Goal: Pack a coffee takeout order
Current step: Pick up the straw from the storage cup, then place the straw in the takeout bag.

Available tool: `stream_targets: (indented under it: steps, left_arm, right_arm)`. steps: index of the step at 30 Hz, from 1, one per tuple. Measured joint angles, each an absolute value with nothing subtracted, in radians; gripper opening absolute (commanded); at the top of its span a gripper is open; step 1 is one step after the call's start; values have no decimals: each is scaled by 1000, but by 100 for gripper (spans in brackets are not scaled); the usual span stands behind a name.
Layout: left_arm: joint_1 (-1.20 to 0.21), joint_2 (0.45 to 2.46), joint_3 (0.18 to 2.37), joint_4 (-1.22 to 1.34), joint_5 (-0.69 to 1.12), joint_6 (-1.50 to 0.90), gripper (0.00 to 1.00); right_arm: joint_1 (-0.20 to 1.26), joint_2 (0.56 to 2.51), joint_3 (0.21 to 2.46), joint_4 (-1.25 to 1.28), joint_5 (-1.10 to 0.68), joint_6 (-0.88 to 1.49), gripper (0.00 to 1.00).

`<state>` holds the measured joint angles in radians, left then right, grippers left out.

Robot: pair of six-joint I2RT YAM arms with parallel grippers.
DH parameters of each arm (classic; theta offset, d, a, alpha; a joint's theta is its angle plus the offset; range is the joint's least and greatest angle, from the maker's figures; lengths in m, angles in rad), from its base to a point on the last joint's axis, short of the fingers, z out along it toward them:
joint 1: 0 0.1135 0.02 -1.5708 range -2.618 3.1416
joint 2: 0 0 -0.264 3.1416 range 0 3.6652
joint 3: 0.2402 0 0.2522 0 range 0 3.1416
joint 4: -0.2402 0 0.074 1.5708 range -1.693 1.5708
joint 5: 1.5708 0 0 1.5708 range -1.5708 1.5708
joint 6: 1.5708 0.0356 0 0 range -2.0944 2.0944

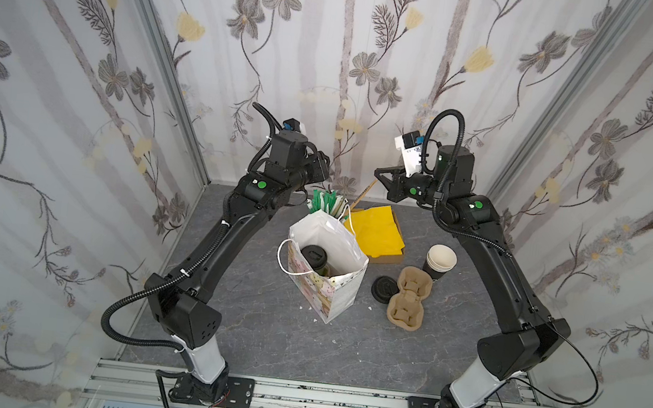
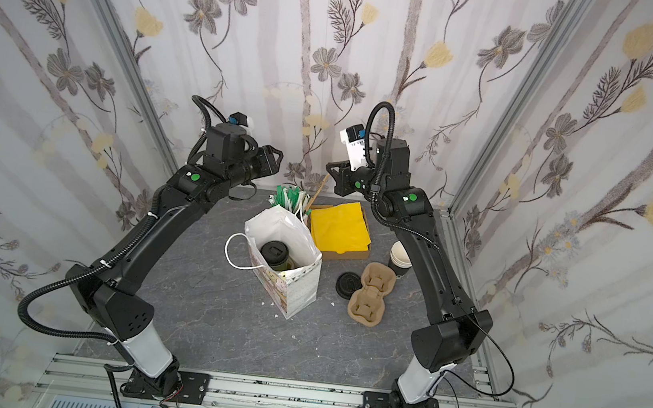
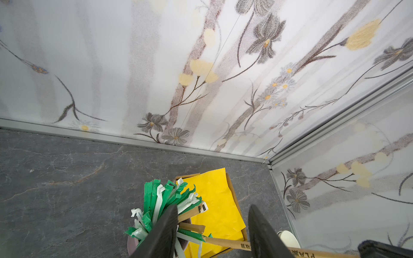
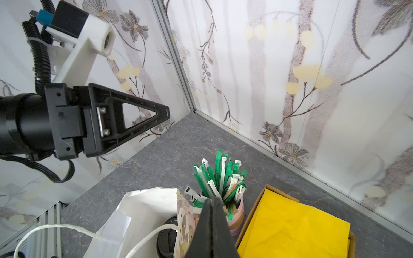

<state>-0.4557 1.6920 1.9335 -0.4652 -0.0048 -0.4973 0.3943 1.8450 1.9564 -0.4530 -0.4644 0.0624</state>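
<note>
Cup (image 1: 314, 256) stood inside the bag (image 1: 341, 294), mid-worktop (image 1: 260, 331). Stick (image 1: 363, 194) was pinched in the closed right jaws, raised near the holder (image 4: 238, 213). Napkin (image 1: 376, 229) lay in its tray (image 1: 389, 259). Left jaws stood half-open, gripping nothing. Step judged: packing the stick. Next move: carry it over the bag mouth, then release.

Bag (image 1: 329, 293) mouth stands open above; straw bundle (image 1: 327, 204) crowds behind.

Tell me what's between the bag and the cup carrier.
A loose black lid, lying flat, its edge at the carrier and clear of the bag. It shows in both top views.
</note>
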Motion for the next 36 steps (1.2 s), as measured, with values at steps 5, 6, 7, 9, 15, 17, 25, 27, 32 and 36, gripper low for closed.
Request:
stream_targets:
  steps: [5, 6, 7, 9, 15, 17, 25, 27, 32, 36]
  left_arm:
    - [-464, 1681, 1935, -453, -6, -492, 53]
    - [-466, 1680, 1937, -452, -6, -488, 53]
    - [-468, 1680, 1938, -451, -6, -484, 52]
    - [-472, 1680, 1944, -450, -6, -474, 52]
    - [-498, 1683, 1988, -441, -2, -455, 51]
    - [-510, 1684, 1998, -439, 2, -451, 51]
    - [-559, 1660, 2000, -438, 31, -445, 50]
    - [-570, 1636, 1983, -438, 31, -444, 50]
    - [-582, 1550, 1913, -437, 30, -422, 50]
    - [-582, 1472, 1846, -434, 9, -394, 50]
  right_arm:
    - [387, 1808, 1963, -453, -438, 63, 0]
    - [387, 1805, 1967, -456, -437, 64, 0]
    - [386, 1801, 1973, -459, -434, 69, 0]
    - [386, 1793, 1992, -470, -430, 72, 0]
    - [385, 1727, 2033, -507, -436, 90, 0]
    - [391, 1695, 2035, -518, -440, 97, 0]
    - [476, 1599, 2038, -574, -466, 116, 0]
    - [502, 1589, 2037, -584, -465, 131, 0]
    - [538, 1559, 2049, -613, -466, 187, 0]
    - [557, 1546, 2047, -628, -465, 209, 0]
